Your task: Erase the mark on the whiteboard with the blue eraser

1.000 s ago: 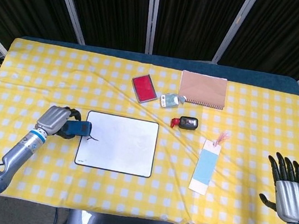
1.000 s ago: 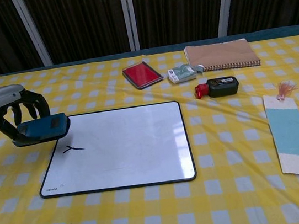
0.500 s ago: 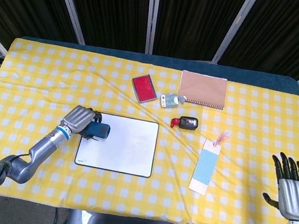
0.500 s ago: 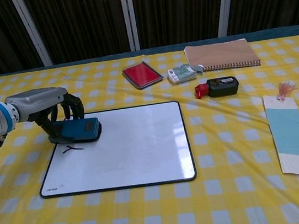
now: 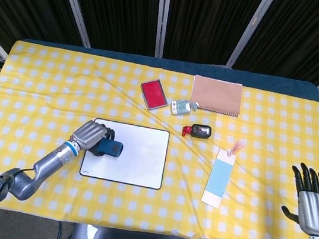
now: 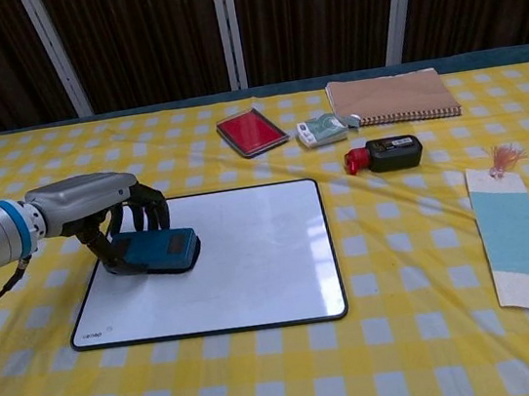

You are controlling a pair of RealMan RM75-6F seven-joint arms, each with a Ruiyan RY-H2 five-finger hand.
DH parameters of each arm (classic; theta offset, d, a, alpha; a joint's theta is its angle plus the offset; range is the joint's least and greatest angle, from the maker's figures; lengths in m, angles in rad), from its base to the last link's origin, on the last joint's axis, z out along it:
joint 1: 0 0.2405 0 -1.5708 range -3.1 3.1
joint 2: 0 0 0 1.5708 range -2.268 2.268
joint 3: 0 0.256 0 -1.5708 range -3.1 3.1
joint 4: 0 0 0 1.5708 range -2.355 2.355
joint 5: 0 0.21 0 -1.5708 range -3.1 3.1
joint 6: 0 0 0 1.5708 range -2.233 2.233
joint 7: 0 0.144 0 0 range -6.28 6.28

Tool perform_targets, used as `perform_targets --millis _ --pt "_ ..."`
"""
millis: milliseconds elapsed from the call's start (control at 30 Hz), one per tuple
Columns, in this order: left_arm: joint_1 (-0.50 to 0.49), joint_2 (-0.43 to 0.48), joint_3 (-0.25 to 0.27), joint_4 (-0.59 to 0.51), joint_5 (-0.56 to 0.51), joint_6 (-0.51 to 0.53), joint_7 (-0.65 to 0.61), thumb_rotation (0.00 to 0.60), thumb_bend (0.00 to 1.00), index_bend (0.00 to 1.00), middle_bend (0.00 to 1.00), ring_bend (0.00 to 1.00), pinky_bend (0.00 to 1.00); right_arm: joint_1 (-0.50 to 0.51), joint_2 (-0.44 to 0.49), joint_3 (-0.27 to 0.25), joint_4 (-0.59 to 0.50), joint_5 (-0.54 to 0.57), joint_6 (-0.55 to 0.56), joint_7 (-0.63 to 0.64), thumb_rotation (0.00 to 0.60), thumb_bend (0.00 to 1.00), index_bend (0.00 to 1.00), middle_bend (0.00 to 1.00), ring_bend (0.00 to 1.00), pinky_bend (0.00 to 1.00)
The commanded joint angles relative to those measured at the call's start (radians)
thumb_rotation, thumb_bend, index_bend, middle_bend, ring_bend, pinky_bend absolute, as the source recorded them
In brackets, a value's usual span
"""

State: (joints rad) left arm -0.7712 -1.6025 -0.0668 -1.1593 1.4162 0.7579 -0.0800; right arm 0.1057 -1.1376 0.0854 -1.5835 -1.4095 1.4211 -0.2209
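Note:
A white whiteboard (image 5: 135,158) (image 6: 253,259) with a dark frame lies on the checked cloth at the table's centre-left. My left hand (image 5: 92,136) (image 6: 114,214) grips the blue eraser (image 5: 108,147) (image 6: 157,251) and presses it flat on the board's left part. The black mark is hidden, the eraser lying where it was. My right hand (image 5: 314,203) is at the table's front right, above the cloth, fingers spread and holding nothing; the chest view does not show it.
Behind the board lie a red pad (image 5: 154,93), a small folded packet (image 5: 183,107), a brown spiral notebook (image 5: 216,95) and a black bottle with a red cap (image 5: 197,130). A blue-and-white bookmark with a tassel (image 5: 220,178) lies to the right.
My left hand carried the eraser from beyond the board's left edge onto the board, then slid it down over the black mark, which no longer shows. The right hand sank slightly.

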Motion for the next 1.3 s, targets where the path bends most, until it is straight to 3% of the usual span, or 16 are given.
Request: perform_targets --millis 33,300,800,933,1133,1300 --pt "0.01 0.023 0.037 -0.049 0.046 0.024 -0.027 0.6 0.24 0.61 0.42 0.38 0.53 0.0 0.0 -0.002 -0.002 -0.003 0.002 -0.002 0.6 0.0 0.0 0.0 0.0 0.0" --pt "0.008 0.038 0.063 -0.085 0.077 0.031 -0.047 0.6 0.24 0.61 0.42 0.38 0.53 0.001 -0.001 -0.003 -0.004 -0.006 0.003 -0.003 0.6 0.0 0.0 0.0 0.0 0.0" --pt "0.003 0.015 0.02 0.102 -0.014 -0.016 -0.118 0.6 0.24 0.61 0.43 0.38 0.53 0.001 -0.001 -0.003 -0.002 -0.001 0.001 -0.003 0.6 0.0 0.0 0.0 0.0 0.0" --pt "0.005 0.015 0.031 0.119 0.001 -0.012 -0.135 0.6 0.24 0.61 0.43 0.38 0.53 0.002 -0.002 -0.003 -0.003 -0.001 0.001 -0.006 0.6 0.0 0.0 0.0 0.0 0.0" --pt "0.008 0.028 0.052 0.083 0.036 0.002 -0.17 0.6 0.24 0.61 0.43 0.38 0.53 0.003 -0.004 -0.004 -0.003 -0.001 -0.001 -0.007 0.6 0.0 0.0 0.0 0.0 0.0" --pt "0.011 0.075 0.099 -0.034 0.11 0.033 -0.192 0.6 0.24 0.61 0.43 0.38 0.53 0.003 -0.003 -0.004 -0.005 -0.002 0.002 -0.008 0.6 0.0 0.0 0.0 0.0 0.0"
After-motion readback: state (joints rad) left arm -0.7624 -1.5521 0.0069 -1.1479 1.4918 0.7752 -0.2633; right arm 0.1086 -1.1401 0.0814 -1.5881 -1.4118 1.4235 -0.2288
